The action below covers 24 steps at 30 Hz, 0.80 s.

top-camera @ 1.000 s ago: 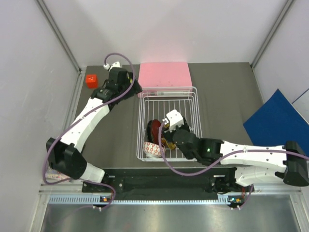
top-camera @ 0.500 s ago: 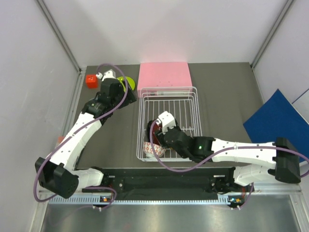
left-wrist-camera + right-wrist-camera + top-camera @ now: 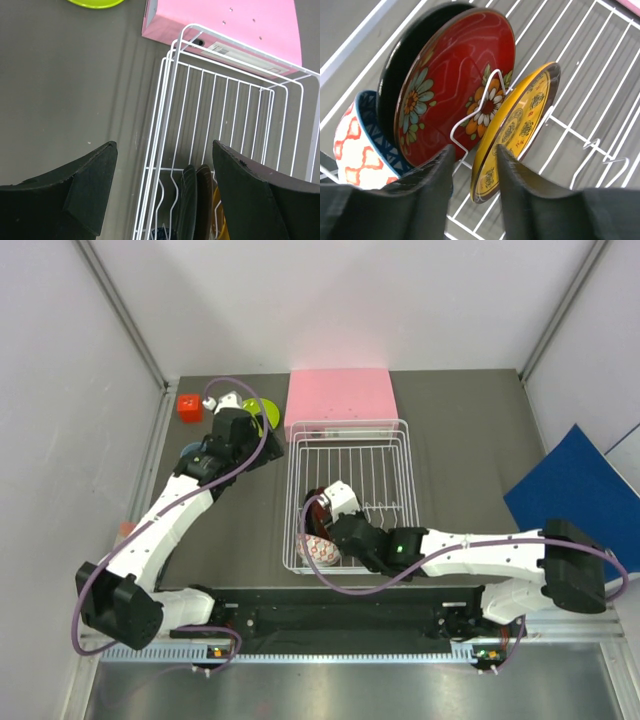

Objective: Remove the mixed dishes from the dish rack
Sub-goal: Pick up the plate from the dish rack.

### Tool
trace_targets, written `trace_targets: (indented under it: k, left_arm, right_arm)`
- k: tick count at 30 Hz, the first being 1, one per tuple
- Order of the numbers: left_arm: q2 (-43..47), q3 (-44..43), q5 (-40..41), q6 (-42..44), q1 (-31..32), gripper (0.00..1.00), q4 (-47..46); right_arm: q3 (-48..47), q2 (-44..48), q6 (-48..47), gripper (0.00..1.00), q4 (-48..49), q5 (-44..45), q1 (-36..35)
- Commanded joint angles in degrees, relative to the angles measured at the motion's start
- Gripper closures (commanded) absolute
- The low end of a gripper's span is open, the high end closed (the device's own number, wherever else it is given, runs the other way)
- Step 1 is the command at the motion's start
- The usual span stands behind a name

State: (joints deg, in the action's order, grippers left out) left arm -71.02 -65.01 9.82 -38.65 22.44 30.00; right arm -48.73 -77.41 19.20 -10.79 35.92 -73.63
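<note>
The white wire dish rack (image 3: 396, 455) holds four dishes at its near left end. They are a black plate, a red flowered plate (image 3: 455, 80), a yellow-amber patterned plate (image 3: 520, 125) and a small red-white bowl (image 3: 352, 145) with a blue inside. My right gripper (image 3: 475, 152) reaches into the rack (image 3: 600, 65) and straddles the yellow plate's lower rim. A gap still shows beside its left finger (image 3: 432, 172). My left gripper (image 3: 165, 185) hangs wide open and empty over the rack's left edge (image 3: 165, 100). The lime green plate (image 3: 262, 412) lies flat on the table behind the left gripper (image 3: 240, 432).
A flat pink box (image 3: 340, 393) lies against the rack's far end. A small red cube (image 3: 189, 406) sits at the back left. A blue sheet (image 3: 575, 485) leans at the right wall. Grey walls close in the table on three sides.
My left arm has drawn back from the far left, uncovering the lime green plate. My right gripper has slid left along the rack and its jaws have narrowed around the yellow plate's rim.
</note>
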Motion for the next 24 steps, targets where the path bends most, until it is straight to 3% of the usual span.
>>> trace_targets:
  k: [1, 5, 10, 24]
  left_arm:
    - [0.36, 0.85, -0.51, -0.02, 0.06, 0.19, -2.84]
    - [0.19, 1.03, -0.51, 0.07, 0.06, 0.19, -3.10]
    - [-0.08, 1.21, -0.77, 0.07, 0.06, 0.20, -3.37]
    - [0.01, 1.73, -0.77, 0.07, 0.06, 0.20, -3.72]
  right_arm:
    - [-0.66, -1.43, 0.93, 0.65, 0.95, -0.33, 0.50]
    - [-0.84, -2.13, 0.93, 0.72, 0.33, -0.15, 0.50]
    - [-1.02, -1.61, 0.84, 1.00, -1.08, 0.55, 0.41]
    - [-8.92, 5.94, -3.99, 1.00, -11.09, 9.25, -2.84]
